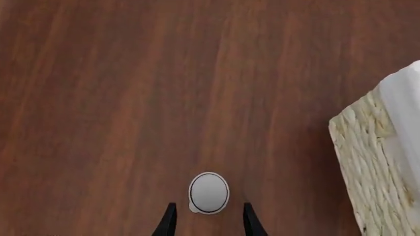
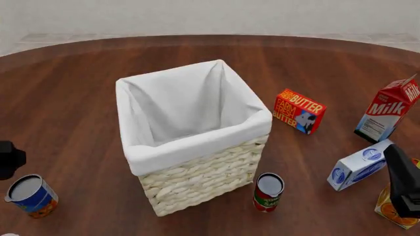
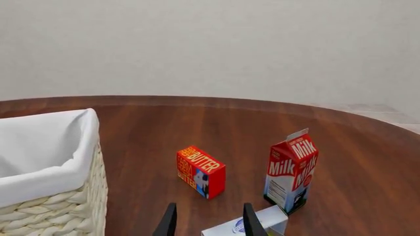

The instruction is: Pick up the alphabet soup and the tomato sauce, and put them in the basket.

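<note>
Round dark wood table [image 2: 78, 83], pale wall behind, basket [image 2: 196, 182] at centre, left gripper [image 1: 208, 221] and right gripper [image 3: 208, 221] both spread, empty.

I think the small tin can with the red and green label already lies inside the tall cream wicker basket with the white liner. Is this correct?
No. The small tin can with the red and green label stands upright on the table just in front of the tall cream wicker basket, not inside it; the front view shows this.

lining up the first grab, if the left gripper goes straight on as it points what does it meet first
Probably the alphabet soup: its silver top lies just ahead of the open left gripper. Depth is unclear.
</note>
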Robot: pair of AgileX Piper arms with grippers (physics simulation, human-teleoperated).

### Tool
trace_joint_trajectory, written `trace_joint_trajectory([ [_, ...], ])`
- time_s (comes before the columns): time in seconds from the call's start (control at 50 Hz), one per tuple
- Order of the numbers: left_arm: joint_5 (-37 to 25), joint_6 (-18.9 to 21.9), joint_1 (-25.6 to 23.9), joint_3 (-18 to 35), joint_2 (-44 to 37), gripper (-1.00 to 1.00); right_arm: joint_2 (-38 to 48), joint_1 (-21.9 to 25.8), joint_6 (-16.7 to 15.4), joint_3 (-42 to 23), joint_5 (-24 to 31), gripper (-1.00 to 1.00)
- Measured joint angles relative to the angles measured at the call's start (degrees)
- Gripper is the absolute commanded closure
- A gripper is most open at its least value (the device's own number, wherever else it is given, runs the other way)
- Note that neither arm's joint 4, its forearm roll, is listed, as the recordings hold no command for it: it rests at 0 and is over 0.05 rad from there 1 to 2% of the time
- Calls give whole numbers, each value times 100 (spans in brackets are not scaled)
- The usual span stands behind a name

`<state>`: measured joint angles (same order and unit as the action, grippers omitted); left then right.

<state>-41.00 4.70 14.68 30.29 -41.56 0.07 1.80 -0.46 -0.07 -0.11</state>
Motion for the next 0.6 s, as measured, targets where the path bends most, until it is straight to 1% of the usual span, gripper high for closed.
trace_joint_trajectory([
  [0.34,221,27,52,-448,-42,-100,0,6,-11,0,-3,-100],
  [0.6,643,81,69,-695,-259,-100,-1,-4,-11,0,-9,-100],
])
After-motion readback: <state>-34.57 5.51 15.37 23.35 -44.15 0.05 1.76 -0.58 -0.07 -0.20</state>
